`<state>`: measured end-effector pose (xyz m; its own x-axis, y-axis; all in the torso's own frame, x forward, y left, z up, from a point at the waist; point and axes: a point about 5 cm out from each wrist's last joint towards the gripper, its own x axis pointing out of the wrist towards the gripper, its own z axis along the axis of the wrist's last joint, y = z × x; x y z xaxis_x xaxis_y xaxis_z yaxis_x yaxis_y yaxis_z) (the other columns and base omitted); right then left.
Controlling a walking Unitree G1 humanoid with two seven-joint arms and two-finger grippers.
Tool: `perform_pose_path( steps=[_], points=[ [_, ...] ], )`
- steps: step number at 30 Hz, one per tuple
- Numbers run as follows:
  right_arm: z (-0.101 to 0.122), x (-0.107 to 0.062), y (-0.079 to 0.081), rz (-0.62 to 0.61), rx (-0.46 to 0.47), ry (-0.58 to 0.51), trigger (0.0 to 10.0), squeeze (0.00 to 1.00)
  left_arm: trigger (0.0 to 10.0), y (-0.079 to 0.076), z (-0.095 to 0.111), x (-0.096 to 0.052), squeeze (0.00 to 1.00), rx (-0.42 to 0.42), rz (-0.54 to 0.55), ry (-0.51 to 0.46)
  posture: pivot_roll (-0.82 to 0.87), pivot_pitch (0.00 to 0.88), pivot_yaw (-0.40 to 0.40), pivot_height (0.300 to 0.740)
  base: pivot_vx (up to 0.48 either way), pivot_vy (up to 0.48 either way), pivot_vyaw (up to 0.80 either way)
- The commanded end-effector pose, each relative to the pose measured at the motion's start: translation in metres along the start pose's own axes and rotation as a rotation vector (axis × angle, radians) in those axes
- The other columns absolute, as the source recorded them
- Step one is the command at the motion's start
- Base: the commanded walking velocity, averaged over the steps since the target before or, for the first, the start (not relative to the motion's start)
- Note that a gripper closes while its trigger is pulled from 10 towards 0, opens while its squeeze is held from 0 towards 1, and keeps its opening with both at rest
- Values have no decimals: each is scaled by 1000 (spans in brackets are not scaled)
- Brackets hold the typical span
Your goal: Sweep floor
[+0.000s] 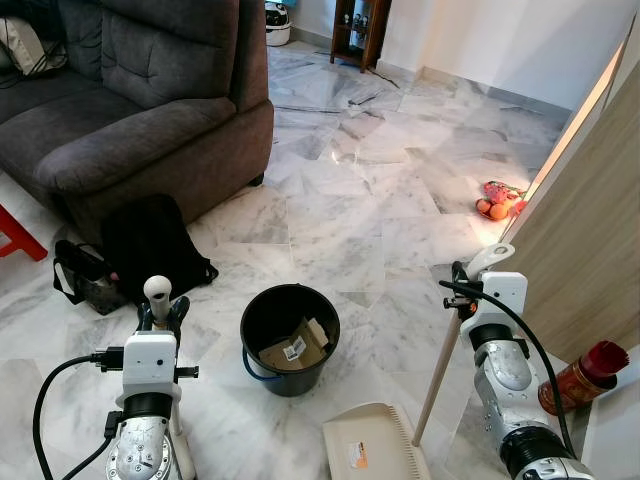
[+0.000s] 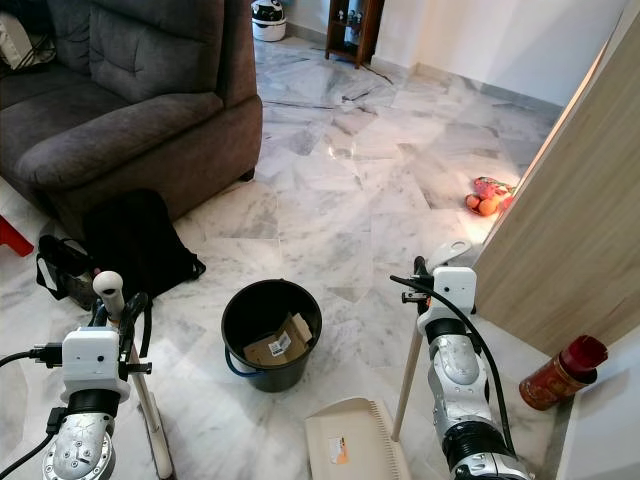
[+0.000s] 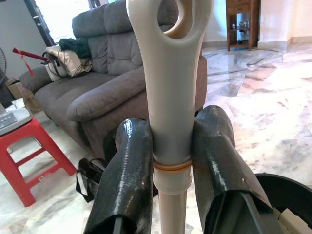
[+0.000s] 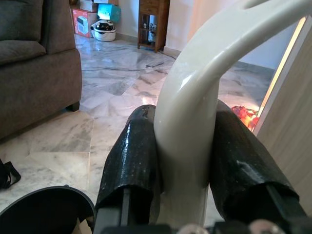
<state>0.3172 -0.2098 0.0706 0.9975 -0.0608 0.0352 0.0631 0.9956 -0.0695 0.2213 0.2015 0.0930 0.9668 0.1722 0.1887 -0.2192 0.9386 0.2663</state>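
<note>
My left gripper (image 1: pixel 160 312) is shut on the cream broom handle (image 1: pixel 157 291), whose rounded top pokes up above the fingers (image 3: pixel 126 180). My right gripper (image 1: pixel 466 282) is shut on the curved cream handle of the dustpan (image 4: pixel 195 122). Its wooden pole (image 1: pixel 437 375) slants down to the cream dustpan (image 1: pixel 372 442) lying on the marble floor at the bottom middle. A black bucket (image 1: pixel 289 338) stands between the two arms with cardboard scraps inside.
A dark grey sofa (image 1: pixel 140 110) fills the far left, with a black bag (image 1: pixel 150 245) and a red stool (image 1: pixel 15 235) beside it. A wooden panel (image 1: pixel 590 240) rises on the right, a red tin (image 1: pixel 583 377) at its foot. Orange items (image 1: pixel 497 200) lie farther off.
</note>
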Motion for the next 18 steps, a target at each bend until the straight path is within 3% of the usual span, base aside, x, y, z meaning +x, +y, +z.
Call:
perform_pose_path(
  steps=[1, 18],
  points=[
    [4, 3, 0, 1, 2, -13, 10000, 0, 10000, -3, 3, 1, 0, 2, -7, -25, 128, 88, -112, 740, 0, 0, 0],
    [6, 5, 0, 2, 1, -15, 10000, 0, 10000, -3, 3, 2, 0, 2, -2, -27, 127, 86, -114, 740, 0, 0, 0]
  ],
)
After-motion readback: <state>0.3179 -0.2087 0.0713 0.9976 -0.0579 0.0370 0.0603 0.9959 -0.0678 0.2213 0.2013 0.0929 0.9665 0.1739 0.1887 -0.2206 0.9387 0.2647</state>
